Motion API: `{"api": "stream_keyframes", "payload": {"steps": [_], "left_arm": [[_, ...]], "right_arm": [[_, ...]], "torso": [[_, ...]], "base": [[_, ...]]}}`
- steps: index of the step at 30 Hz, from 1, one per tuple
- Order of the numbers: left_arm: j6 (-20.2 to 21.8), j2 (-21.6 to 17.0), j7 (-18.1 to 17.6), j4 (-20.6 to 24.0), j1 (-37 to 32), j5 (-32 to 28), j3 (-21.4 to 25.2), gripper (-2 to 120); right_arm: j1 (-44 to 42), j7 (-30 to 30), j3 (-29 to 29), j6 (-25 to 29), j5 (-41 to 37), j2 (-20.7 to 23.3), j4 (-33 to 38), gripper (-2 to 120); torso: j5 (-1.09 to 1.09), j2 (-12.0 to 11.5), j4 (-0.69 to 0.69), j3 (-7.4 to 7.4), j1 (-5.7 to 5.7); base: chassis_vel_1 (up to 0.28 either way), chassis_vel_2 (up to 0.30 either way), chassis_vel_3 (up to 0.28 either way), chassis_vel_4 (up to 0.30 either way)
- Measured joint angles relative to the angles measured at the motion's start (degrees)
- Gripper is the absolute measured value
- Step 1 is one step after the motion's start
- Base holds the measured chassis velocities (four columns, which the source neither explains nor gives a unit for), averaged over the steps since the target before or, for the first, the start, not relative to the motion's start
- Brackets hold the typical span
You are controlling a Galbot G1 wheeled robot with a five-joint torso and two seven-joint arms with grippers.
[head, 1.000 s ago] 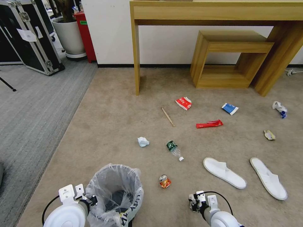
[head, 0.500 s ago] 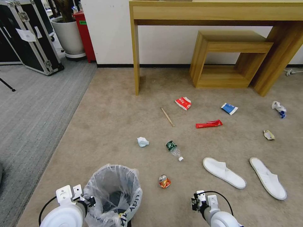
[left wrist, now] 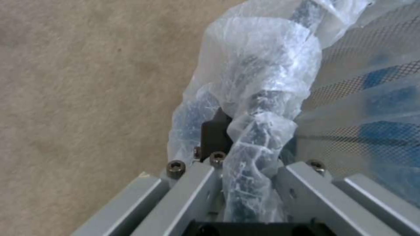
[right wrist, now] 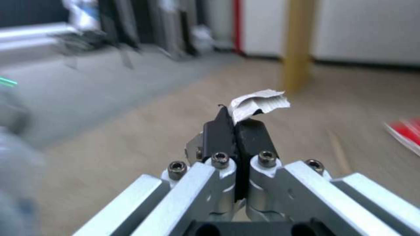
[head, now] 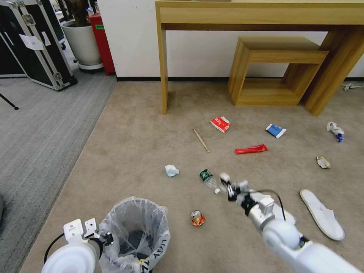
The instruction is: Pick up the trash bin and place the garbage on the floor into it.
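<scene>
At the lower left of the head view the left gripper (head: 107,239) is clamped on the rim of the bin (head: 132,235); in the left wrist view its fingers (left wrist: 216,134) pinch the bunched white bag (left wrist: 258,98) over the rim. The bin sits on the tan floor (head: 132,151), its bag open at the top. The right gripper (head: 226,181) reaches out to the lower middle of the frame, just beside a crushed bottle (head: 208,179) and above one white slipper (head: 282,216). In the right wrist view its fingers (right wrist: 251,136) are pressed together on a small scrap of paper (right wrist: 258,104) that sticks out past the tips. Garbage lies scattered on the floor: an orange can (head: 197,218) right of the bin, a paper ball (head: 171,170), a stick (head: 201,140), a red carton (head: 220,124), a red wrapper (head: 250,149), a blue packet (head: 275,130), and a second slipper (head: 322,214) at the right. A wooden desk (head: 261,15) stands along the top.
</scene>
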State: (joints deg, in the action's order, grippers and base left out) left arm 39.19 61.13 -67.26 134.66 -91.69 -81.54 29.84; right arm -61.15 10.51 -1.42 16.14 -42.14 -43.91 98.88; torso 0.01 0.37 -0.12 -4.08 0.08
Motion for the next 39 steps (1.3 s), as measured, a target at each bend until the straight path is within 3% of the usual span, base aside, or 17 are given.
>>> {"api": "stream_keyframes", "payload": {"steps": [5,14,23,39], "left_arm": [[-1.35,0.46,0.12,-0.99,3.69,-1.24,0.01,0],[-2.87,0.66,2.18,-3.36,9.26,-2.1,-1.32,0],[-3.4,1.19,1.39,-6.23,16.35,-3.09,-5.01,0],[-3.38,1.09,-0.27,-8.59,20.37,-4.91,-6.91,0]], "right_arm": [[3.02,5.78,-2.44,1.35,-0.77,0.11,0.38,0],[9.01,10.19,-8.2,1.22,-2.02,-0.68,3.16,0],[21.5,8.61,-20.95,-0.74,-6.48,-2.74,3.95,0],[21.27,4.18,-28.33,-2.82,-9.32,-5.31,2.59,0]], "torso": [[-0.01,0.0,-0.01,0.0,0.0],[-0.02,0.0,-0.01,0.0,0.0],[-0.02,0.0,0.01,0.0,0.0],[-0.01,0.0,-0.01,0.01,0.0]], "base": [[0.0,0.0,0.0,0.0],[0.0,0.0,0.0,0.0],[0.0,0.0,0.0,0.0],[0.0,0.0,0.0,0.0]]}}
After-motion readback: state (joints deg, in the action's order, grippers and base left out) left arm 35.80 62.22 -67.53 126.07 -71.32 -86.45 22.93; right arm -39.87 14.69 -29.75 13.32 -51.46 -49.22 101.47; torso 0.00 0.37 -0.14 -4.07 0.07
